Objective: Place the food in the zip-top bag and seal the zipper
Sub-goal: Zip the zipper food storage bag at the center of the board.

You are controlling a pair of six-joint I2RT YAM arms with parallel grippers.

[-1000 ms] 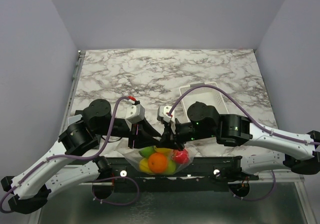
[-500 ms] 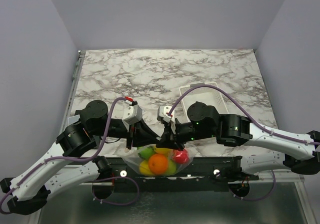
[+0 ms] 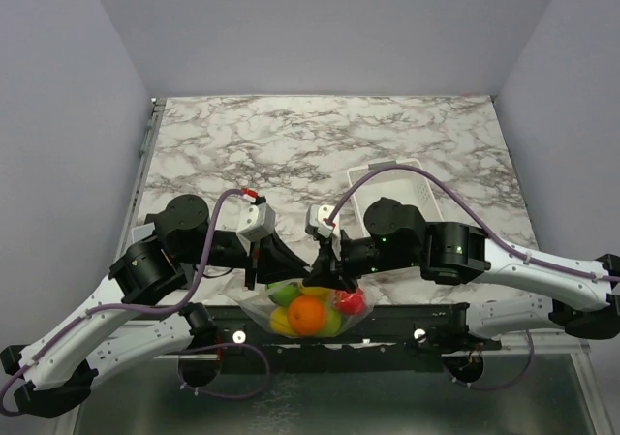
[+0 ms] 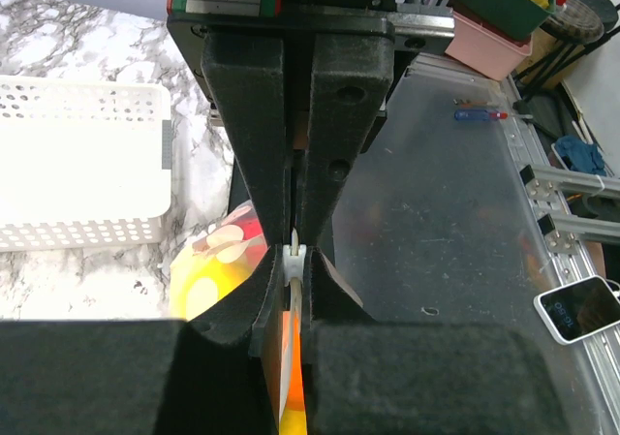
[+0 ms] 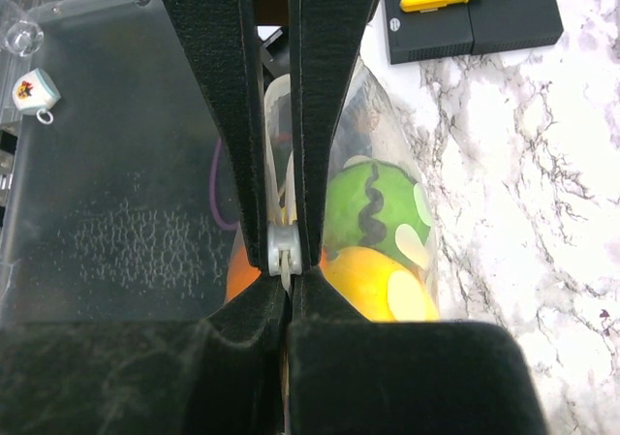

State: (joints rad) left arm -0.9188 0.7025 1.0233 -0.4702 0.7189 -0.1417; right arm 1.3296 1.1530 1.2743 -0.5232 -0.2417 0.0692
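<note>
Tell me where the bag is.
In the top view, the bag is at the near edge of the table, centre, holding the food, its mouth pinched by the left gripper and right gripper.

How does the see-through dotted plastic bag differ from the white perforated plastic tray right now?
The see-through dotted plastic bag is thin and clear; the white perforated plastic tray is opaque.
The bag holds the toy fruits and is pinched at its mouth by the left gripper and right gripper; nothing grips the tray.
The bag sits at the marble table's near edge; the tray lies farther back.
Both are plastic.
</note>
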